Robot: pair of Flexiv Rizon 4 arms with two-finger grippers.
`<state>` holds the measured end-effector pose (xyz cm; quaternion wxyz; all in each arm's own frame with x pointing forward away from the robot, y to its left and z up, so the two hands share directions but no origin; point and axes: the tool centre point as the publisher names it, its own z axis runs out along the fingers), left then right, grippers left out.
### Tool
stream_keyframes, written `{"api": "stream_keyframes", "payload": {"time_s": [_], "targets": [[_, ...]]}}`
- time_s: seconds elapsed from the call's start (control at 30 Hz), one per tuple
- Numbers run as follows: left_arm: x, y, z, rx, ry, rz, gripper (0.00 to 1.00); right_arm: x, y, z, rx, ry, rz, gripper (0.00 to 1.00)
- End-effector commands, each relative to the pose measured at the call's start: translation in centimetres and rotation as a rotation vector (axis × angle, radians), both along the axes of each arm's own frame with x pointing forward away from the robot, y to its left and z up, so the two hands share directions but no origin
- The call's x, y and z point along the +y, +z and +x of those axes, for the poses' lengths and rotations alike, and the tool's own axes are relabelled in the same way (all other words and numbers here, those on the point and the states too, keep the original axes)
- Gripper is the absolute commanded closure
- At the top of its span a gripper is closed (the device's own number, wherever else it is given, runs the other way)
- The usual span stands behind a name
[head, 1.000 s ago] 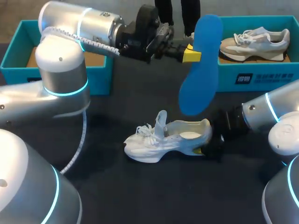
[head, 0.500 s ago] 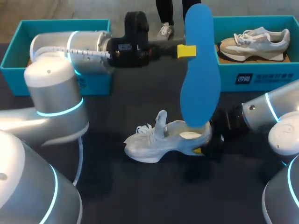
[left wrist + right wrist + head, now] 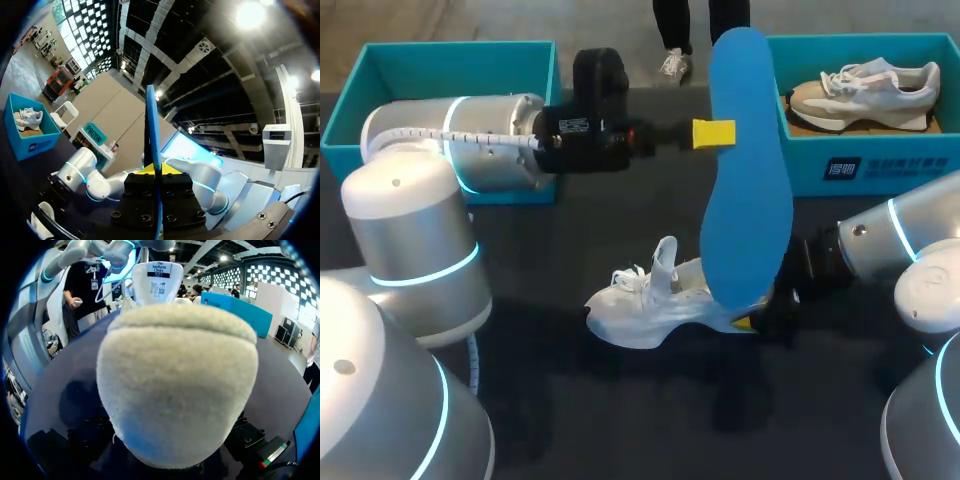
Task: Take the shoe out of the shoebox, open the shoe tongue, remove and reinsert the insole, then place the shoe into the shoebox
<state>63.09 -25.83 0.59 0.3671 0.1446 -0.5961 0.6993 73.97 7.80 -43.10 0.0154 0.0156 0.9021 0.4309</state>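
Insole (image 3: 748, 170) pinched upright in my left gripper (image 3: 714, 133), over the shoe (image 3: 655, 300).
My left gripper's yellow tips were closed on the blue insole near its upper end, and the insole's lower end hung over the white shoe's heel opening. The shoe stood on the dark table (image 3: 620, 420), outside the teal shoebox (image 3: 460, 47) behind my left arm. My right gripper (image 3: 760, 318) sat at the heel; whether it gripped I could not tell.

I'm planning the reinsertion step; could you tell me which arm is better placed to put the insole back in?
Left, probably. The left gripper is shut on the blue insole, which hangs upright with its lower end well above the opening of the white shoe. The right gripper sits at that shoe's heel.
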Motion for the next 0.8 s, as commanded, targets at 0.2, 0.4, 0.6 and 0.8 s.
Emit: {"api": "stream_keyframes", "payload": {"time_s": [0.2, 0.4, 0.6, 0.8], "targets": [[1.2, -0.5, -1.2, 0.019, -0.012, 0.001, 1.00, 0.3, -0.8, 0.1, 0.000, -0.001, -0.004, 1.00], [2.0, -1.0, -1.3, 0.034, -0.005, 0.018, 1.00, 0.3, -0.8, 0.1, 0.000, -0.001, -0.004, 1.00], [2.1, -1.2, -1.0, 0.034, 0.006, 0.016, 1.00, 0.3, -0.8, 0.1, 0.000, -0.001, -0.004, 1.00], [2.1, -1.2, -1.0, 0.034, 0.006, 0.016, 1.00, 0.3, -0.8, 0.1, 0.000, -0.001, -0.004, 1.00]]}}
